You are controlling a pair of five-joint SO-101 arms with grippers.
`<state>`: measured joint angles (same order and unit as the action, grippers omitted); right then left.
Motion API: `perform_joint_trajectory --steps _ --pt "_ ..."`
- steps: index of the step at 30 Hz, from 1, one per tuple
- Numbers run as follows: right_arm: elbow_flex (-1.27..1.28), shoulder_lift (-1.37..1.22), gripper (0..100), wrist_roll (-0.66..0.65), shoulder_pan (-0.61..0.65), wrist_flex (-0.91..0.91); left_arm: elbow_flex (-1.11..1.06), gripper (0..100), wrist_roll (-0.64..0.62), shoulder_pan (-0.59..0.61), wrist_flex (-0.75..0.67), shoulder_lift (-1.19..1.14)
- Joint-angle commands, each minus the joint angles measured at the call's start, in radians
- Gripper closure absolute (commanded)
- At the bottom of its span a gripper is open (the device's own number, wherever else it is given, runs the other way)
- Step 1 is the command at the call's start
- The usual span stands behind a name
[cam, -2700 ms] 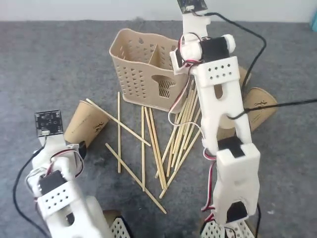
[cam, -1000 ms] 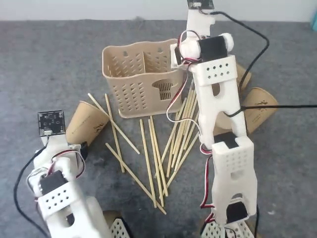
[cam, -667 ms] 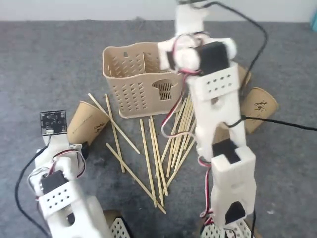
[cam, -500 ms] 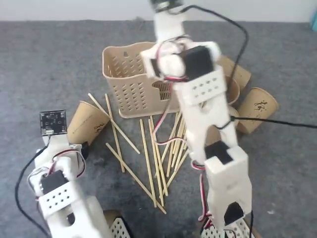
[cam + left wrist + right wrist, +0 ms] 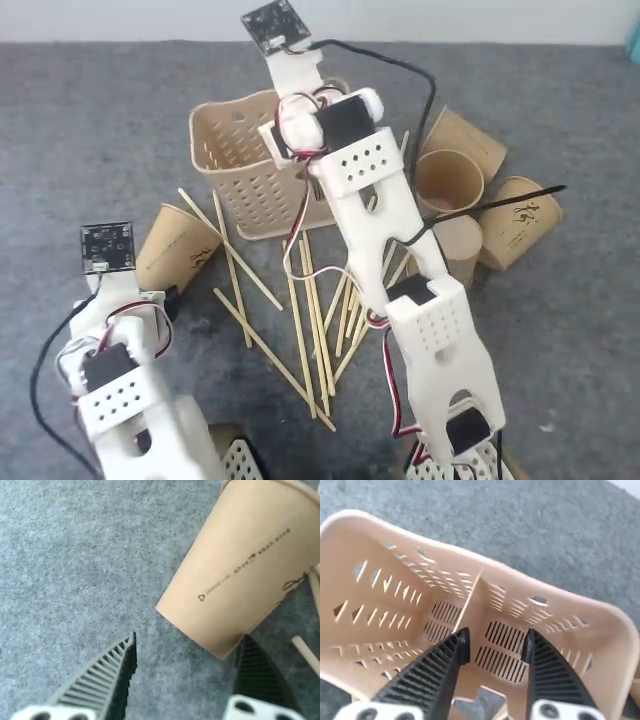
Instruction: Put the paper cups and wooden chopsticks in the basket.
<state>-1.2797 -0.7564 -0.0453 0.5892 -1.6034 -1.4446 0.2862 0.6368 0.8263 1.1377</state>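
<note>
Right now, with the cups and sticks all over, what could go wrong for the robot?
1. The right gripper hangs open over the divider of the basket; going lower, it might bump it and shove the basket.
2. The paper cup lies on its side in front of the open left gripper; a nudge could roll it away.
3. The chopsticks lie crossed, so lifting one may drag others.

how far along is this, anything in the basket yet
Nothing looks done: the basket compartments seen from the right wrist look empty. Nothing in hand either: the right gripper is open above it, the left gripper open at a fallen paper cup. All the chopsticks and the other cups lie on the grey surface.
</note>
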Motion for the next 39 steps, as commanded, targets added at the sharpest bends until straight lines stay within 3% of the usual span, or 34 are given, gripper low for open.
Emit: perform_joint_trajectory --steps 1,6,15,34,39 --pt "-0.018 -0.012 80.9 -0.025 0.022 0.042 0.005 70 0.015 -0.009 -0.023 0.02" --pt "-0.052 -0.051 80.9 -0.02 -0.002 0.033 0.005 70 0.017 -0.009 -0.023 0.02" --pt "-0.347 -0.018 80.9 -0.034 0.008 -0.051 0.004 70 0.017 -0.029 -0.023 0.017" --pt "-0.265 -0.214 81.3 -0.055 0.027 0.019 0.004 70 0.018 -0.029 -0.023 0.017" --pt "-0.273 -0.248 99.8 -0.049 -0.03 0.025 0.004 70 0.018 -0.029 -0.023 0.017"
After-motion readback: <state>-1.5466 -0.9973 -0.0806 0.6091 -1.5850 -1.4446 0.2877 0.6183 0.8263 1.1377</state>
